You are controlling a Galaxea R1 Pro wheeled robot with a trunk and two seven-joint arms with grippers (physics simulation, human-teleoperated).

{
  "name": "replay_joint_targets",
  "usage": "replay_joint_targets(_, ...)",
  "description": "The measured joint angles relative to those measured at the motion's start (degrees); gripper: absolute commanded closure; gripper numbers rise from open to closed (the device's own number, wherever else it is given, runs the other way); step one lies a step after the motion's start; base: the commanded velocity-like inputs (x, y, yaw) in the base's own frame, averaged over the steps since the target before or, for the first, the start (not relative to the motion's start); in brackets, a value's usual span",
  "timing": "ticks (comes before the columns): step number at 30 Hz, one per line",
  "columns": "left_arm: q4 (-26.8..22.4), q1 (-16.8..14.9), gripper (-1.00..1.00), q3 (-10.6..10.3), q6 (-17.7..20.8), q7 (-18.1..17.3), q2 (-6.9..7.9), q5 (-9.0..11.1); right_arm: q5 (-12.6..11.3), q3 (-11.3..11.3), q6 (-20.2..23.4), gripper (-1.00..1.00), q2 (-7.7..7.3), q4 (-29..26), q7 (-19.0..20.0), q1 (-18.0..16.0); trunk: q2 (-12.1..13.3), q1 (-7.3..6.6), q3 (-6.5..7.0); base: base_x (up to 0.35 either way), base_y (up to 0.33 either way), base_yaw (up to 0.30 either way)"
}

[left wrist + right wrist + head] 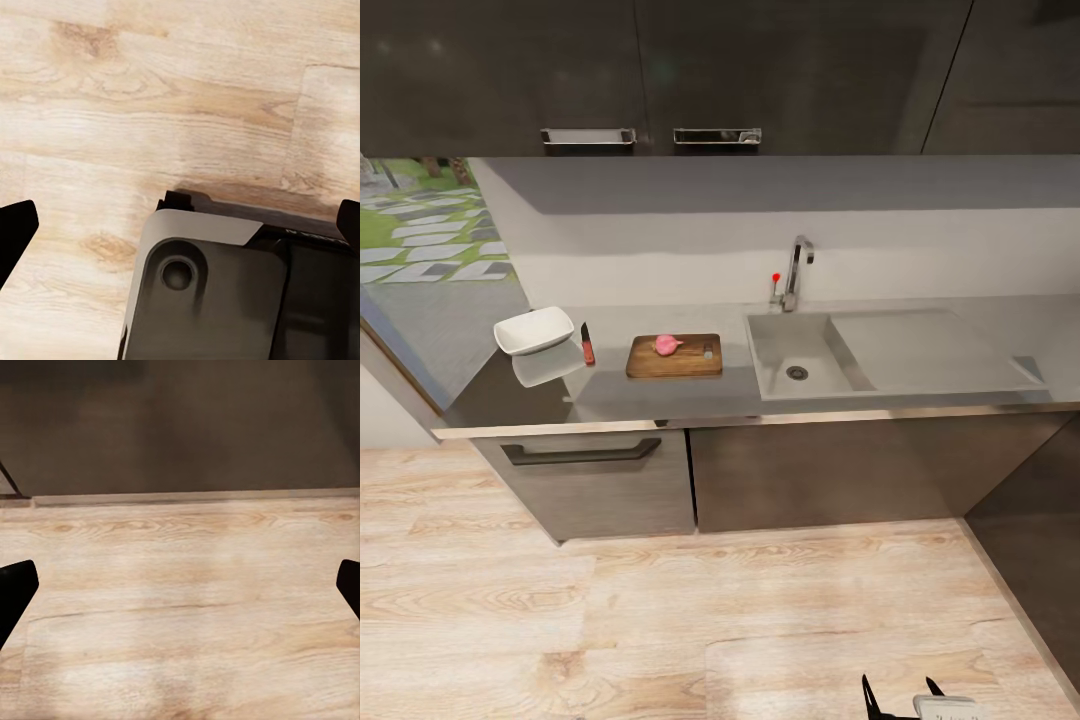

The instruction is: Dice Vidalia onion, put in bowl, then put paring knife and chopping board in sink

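Observation:
A pinkish onion (667, 344) lies on the dark wooden chopping board (690, 363), which rests on the grey countertop (610, 397) left of the sink (772, 345). The red-handled paring knife (587, 344) lies between the board and the white bowl (535, 329) at the counter's left end. The sink basin holds nothing that I can see. My right gripper (900, 692) shows at the bottom edge of the head view, low over the floor and far from the counter. In the wrist views, the left gripper (180, 225) and right gripper (180, 585) both stand open with nothing between the fingers.
A chrome tap (796, 268) rises behind the sink, and the drainboard (920, 350) extends to its right. Dark cabinets with a drawer handle (582, 453) sit under the counter. Wood floor (660, 620) separates me from it. A dark unit (1030, 520) stands at the right.

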Motion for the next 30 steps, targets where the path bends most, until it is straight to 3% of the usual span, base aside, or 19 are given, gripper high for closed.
replay_joint_targets(30, 1.1, 0.0, -1.00, 0.0, -0.1, 0.0, 0.00, 0.1, 0.3, 0.1, 0.9, -1.00, 0.00, -1.9, -1.0, -0.1, 0.0, 0.00, 0.00, 0.000, 0.011, 0.000)
